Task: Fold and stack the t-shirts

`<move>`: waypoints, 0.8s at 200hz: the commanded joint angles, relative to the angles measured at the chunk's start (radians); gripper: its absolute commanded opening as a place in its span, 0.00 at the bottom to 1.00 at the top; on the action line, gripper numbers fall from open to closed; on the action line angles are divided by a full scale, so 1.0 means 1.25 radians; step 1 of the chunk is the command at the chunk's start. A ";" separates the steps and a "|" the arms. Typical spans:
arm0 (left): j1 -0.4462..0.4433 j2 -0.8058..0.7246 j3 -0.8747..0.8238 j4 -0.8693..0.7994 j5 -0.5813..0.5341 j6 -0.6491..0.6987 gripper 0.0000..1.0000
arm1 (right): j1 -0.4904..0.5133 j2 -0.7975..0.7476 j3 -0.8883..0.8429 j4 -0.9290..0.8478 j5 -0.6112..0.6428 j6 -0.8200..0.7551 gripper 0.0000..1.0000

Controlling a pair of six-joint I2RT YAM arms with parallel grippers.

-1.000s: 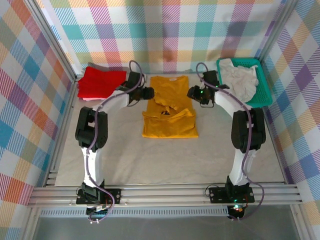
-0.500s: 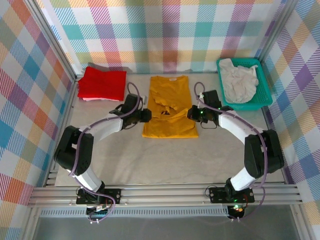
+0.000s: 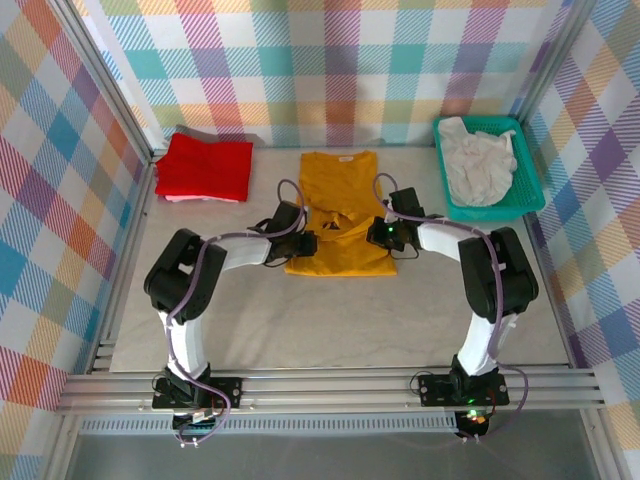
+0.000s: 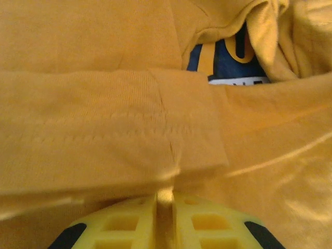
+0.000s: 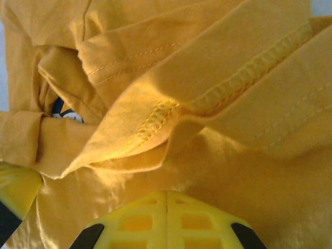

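Nearest me, bare tabletop [image 3: 340, 320] stretches out ahead of the two arm bases. Past it, both arms reach inward to the near half of the mustard-yellow t-shirt [image 3: 340, 190], which lies in the middle of the tabletop with its near part doubled over.

The left fingers [image 3: 305, 243] sit at its left edge. Seen from the left wrist, they [image 4: 171, 199] are pressed together with a small ridge of yellow cloth nipped between them.

The right fingers [image 3: 380, 234] are at the right edge. Seen from the right wrist, they [image 5: 171, 199] are closed tip to tip against the hem, and I cannot tell whether any cloth is caught.

The dark logo [image 4: 228, 62] peeks out from under a fold.

Farther back on the left lies the folded red t-shirt [image 3: 205, 167]. At the far right the off-white t-shirt [image 3: 478, 160] is crumpled inside the teal basket [image 3: 500, 208].
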 commanded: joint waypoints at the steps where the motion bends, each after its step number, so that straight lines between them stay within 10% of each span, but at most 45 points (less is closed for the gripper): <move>1: 0.000 0.033 0.067 -0.010 -0.043 0.027 0.16 | 0.004 0.006 0.012 0.041 0.006 0.026 0.00; 110: 0.092 0.167 0.318 -0.121 -0.102 0.127 0.19 | -0.004 -0.039 -0.011 0.028 0.049 0.017 0.00; 160: 0.093 -0.018 0.218 -0.064 -0.137 0.100 0.26 | -0.047 0.027 0.037 0.046 0.023 0.025 0.00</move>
